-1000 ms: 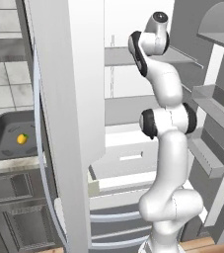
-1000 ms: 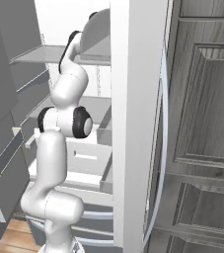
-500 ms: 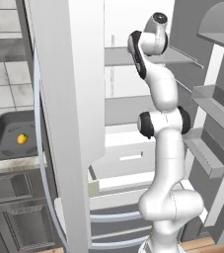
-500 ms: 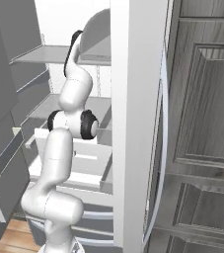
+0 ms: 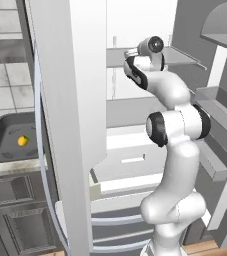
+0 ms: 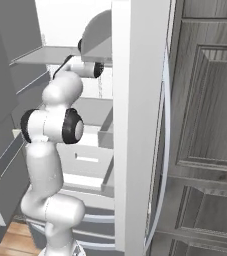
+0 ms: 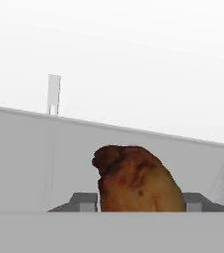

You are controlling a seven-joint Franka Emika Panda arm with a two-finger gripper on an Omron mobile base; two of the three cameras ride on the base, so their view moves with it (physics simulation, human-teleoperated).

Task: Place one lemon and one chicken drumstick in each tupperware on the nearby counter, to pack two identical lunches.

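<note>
Left base view: the arm (image 5: 177,125) reaches up into the open fridge, its hand at the upper shelf (image 5: 177,56). The jaws are hidden behind the wrist. At the left edge a tupperware (image 5: 15,142) sits on the worktop (image 5: 12,166) with a lemon (image 5: 22,141) inside, near the tray's middle. A second tray at the far left is cut off by the frame. The fridge door (image 5: 75,115) covers the worktop's right part.

Right base view: the arm bends over its elbow toward the same shelf. The hand goes behind the door edge, so the jaws cannot be made out.

Hand view: a drumstick (image 7: 138,180) lies on the grey shelf, close up, between the two finger tips (image 7: 84,201), which stand just beside it on either side. The jaws are partly closed around it; whether the pads press it, I cannot tell. The drumstick's lower part is cut off at the bottom.

Change: since a second ago the hand has come down a little near the upper shelf, with the elbow at about the same height. The tupperware and lemon lie as before.
</note>
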